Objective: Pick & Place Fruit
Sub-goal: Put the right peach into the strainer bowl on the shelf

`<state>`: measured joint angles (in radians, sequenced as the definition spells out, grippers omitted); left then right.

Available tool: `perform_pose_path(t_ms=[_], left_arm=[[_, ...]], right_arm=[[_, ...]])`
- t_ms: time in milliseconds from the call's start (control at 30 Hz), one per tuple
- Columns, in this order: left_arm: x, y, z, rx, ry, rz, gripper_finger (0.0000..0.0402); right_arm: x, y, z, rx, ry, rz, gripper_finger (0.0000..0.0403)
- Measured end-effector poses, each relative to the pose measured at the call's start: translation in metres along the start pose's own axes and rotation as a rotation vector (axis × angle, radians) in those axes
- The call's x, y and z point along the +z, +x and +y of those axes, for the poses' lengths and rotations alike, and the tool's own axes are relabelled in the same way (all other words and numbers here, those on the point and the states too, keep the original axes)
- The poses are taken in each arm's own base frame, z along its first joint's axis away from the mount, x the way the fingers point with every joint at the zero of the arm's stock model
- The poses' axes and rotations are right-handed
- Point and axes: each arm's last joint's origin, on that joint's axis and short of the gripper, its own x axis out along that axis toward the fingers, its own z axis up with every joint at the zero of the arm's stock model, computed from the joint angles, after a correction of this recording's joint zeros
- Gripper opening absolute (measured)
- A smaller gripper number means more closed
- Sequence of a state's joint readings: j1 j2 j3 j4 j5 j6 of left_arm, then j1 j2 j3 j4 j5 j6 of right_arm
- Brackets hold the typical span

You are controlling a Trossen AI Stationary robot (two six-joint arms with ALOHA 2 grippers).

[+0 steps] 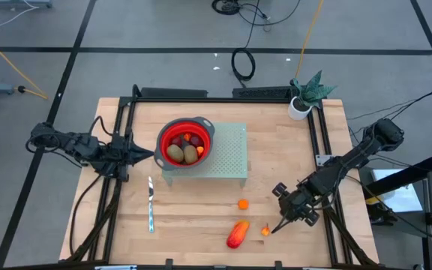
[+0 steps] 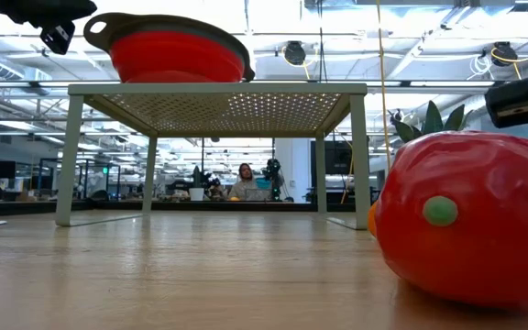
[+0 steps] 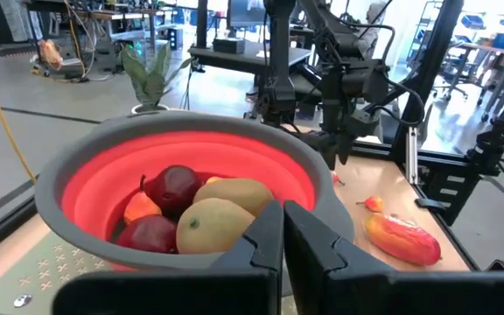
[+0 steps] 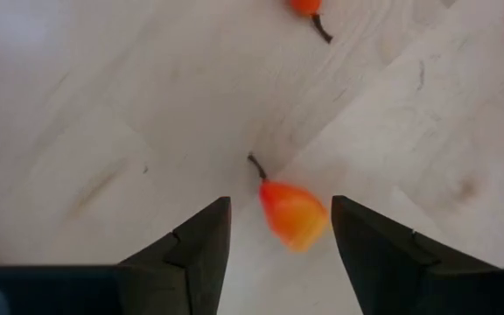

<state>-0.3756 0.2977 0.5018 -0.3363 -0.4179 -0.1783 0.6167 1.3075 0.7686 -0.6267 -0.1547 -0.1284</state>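
Observation:
A red bowl [image 1: 165, 136] with a grey rim stands on a pale perforated stand [image 1: 231, 154]. It holds fruit: dark-red round ones [image 3: 175, 185] and brown-green ovals [image 3: 213, 223]. My left gripper [image 3: 283, 229] is shut, its tips at the bowl's left rim [image 1: 150, 155]. On the table near the front lie a small orange piece with a stem [image 4: 292, 214], a round orange piece [image 1: 243, 203] and a larger red-orange piece [image 1: 237, 234]. My right gripper [image 4: 280, 206] is open and points steeply down, one finger on each side of the stemmed piece [image 1: 265, 231]. My left gripper's shut fingertips stand level against the bowl's grey rim [image 3: 318, 223] from the table's left. Whether they touch it I cannot tell.
A slim silver knife [image 1: 151, 204] lies on the wood left of the loose fruit. A potted plant [image 1: 303, 103] stands at the back right corner. Black frame rails run along both sides of the table. Bare wood lies between the knife and the fruit.

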Motion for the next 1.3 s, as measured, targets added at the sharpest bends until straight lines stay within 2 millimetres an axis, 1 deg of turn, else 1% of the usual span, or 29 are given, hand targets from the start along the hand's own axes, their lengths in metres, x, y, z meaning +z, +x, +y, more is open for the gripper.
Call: perform_pose_path(t_ms=[133, 233, 367, 533, 700, 800, 933, 1067, 1200, 1300], left_arm=[[0.0, 0.0, 0.0, 0.0, -0.001, 0.0, 0.0004], [0.0, 0.0, 0.0, 0.0, -0.009, 0.0, 0.0004], [0.001, 0.0, 0.0, -0.002, -0.015, -0.01, 0.0011], [0.003, 0.0, 0.0, -0.005, -0.018, -0.025, 0.0002], [0.003, 0.0, 0.0, -0.005, -0.019, -0.025, 0.0011], [0.003, 0.0, 0.0, -0.005, -0.019, -0.025, 0.0004], [0.003, 0.0, 0.0, -0.005, -0.019, -0.025, 0.0006], [0.003, 0.0, 0.0, -0.005, -0.019, -0.025, 0.0013], [0.003, 0.0, 0.0, -0.005, -0.02, -0.025, 0.0004], [0.003, 0.0, 0.0, -0.005, -0.02, -0.025, 0.0004]], right_arm=[[-0.004, 0.01, -0.001, -0.007, -0.001, -0.056, 0.0192], [-0.008, 0.014, -0.003, -0.07, 0.002, -0.053, 0.0194], [-0.011, 0.017, -0.004, -0.08, 0.004, -0.042, 0.0193], [-0.013, 0.018, -0.003, -0.075, 0.002, -0.038, 0.019], [-0.012, 0.018, -0.002, -0.052, 0.0, -0.045, 0.0191], [-0.012, 0.018, -0.003, -0.051, -0.001, -0.045, 0.0191], [-0.013, 0.019, -0.003, -0.053, -0.048, -0.045, 0.0188], [-0.019, 0.024, -0.003, -0.052, -0.087, -0.039, 0.0185], [-0.021, 0.027, -0.003, -0.058, -0.154, -0.043, 0.0185], [-0.022, 0.027, -0.003, -0.057, -0.158, -0.036, 0.0185]])
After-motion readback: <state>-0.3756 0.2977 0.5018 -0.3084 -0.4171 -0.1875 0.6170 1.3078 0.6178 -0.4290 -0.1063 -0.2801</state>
